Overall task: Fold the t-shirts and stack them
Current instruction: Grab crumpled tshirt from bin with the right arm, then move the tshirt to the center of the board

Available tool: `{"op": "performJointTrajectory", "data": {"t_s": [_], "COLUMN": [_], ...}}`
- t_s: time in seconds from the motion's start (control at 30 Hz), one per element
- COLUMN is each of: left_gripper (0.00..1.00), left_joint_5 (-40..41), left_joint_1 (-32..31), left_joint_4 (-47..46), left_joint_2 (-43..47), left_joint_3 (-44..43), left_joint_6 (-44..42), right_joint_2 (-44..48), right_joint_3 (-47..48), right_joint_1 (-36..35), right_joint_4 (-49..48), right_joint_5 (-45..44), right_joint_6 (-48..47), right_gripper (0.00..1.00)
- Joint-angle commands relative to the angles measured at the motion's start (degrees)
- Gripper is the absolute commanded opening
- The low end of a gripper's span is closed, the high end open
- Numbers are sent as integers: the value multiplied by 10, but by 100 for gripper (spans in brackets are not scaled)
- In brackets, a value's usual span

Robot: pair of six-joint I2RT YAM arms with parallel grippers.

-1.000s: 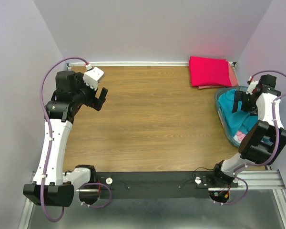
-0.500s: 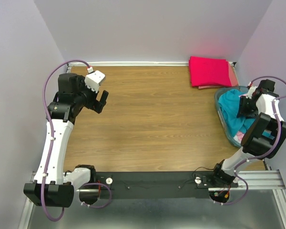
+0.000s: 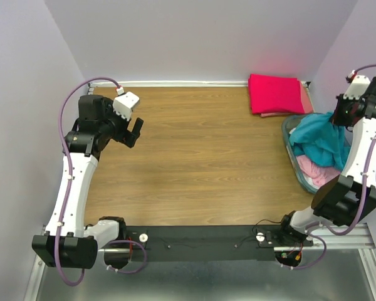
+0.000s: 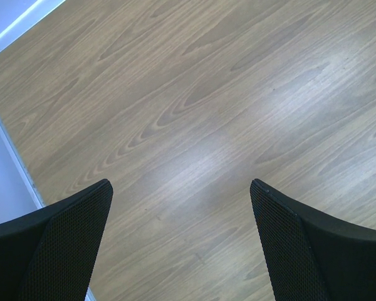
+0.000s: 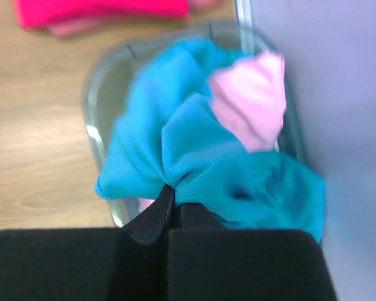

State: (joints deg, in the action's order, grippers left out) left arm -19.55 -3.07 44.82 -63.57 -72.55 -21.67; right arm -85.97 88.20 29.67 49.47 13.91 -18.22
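Top external: right gripper [image 3: 338,116] sits high at the far right, above the basket [image 3: 299,174], pinching the teal shirt [image 3: 319,141] by one bunched fold. The cloth hangs from the jaws in a loose drape and its lower part reaches down into the basket. Judgement: it is gripped at a single spot to draw it clear of the pile, so it can be spread on the table [image 3: 194,150] for folding. A pink shirt [image 3: 316,168] lies in the basket beneath. The crimson shirt [image 3: 276,93] lies folded at the far right corner on a salmon shirt [image 3: 306,100], just beyond the basket. This looks like the stack begun, kept clear of the open wood. The left gripper [image 3: 133,128] hovers over the far left of the table, well apart from all cloth, probably waiting to take a second hold. Left wrist: the fingers [image 4: 56,244] are spread wide with only bare wood between them, released, holding and touching nothing. Right wrist: the view is blurred, but the jaws are clenched together on a gathered fold of teal shirt right at the tips. Cloth fans out from the pinch over the basket, the pink shirt shows at its right side, and the crimson shirt is at the far edge.
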Motion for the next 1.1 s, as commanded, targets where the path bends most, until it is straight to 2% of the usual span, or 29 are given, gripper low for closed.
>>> {"op": "performJointTrajectory", "data": {"t_s": [0.0, 0.1, 0.2, 0.27, 0.47, 0.53, 0.63, 0.67, 0.73, 0.77, 0.9, 0.97, 1.07], "left_gripper": [98, 98, 98, 98, 98, 98, 98, 98, 98, 98, 98, 98, 98], "left_joint_5": [-7, -10, 0, 13, 4, -2, -13, -16, -28, -33, -67, -90, -178], "left_joint_1": [3, 3, 3, 3, 6, 7, 10, 10, 14, 14, 14, 14, 11], "left_joint_4": [-12, -12, -9, -4, 10, 16, 19, 18, 15, 15, 16, 15, 29], "left_joint_2": [-6, -11, -22, -31, -51, -58, -61, -60, -57, -57, -56, -53, -52], "left_joint_3": [-8, -19, -39, -58, -115, -135, -150, -151, -146, -143, -117, -90, -45], "left_joint_6": [-4, 0, -3, -4, 7, 13, 19, 24, 26, 26, 9, -6, -66], "right_joint_2": [5, 5, 5, -4, -59, -67, -88, -93, -104, -110, -119, -109, -92], "right_joint_3": [70, 127, 191, 246, 360, 363, 345, 334, 298, 287, 231, 171, 76], "right_joint_1": [-8, -40, -112, -210, -351, -388, -479, -497, -528, -530, -530, -530, -528], "right_joint_4": [72, 97, 103, 106, 107, 91, 83, 82, 86, 90, 99, 99, 86], "right_joint_5": [90, 151, 163, 154, 146, 139, 136, 135, 140, 142, 123, 119, 72], "right_joint_6": [-16, -21, -10, 5, 40, 42, 33, 28, 15, 13, 6, 7, 6], "right_gripper": [1, 1, 0, 1, 1, 1, 1, 4, 94, 100, 100, 100, 100]}}
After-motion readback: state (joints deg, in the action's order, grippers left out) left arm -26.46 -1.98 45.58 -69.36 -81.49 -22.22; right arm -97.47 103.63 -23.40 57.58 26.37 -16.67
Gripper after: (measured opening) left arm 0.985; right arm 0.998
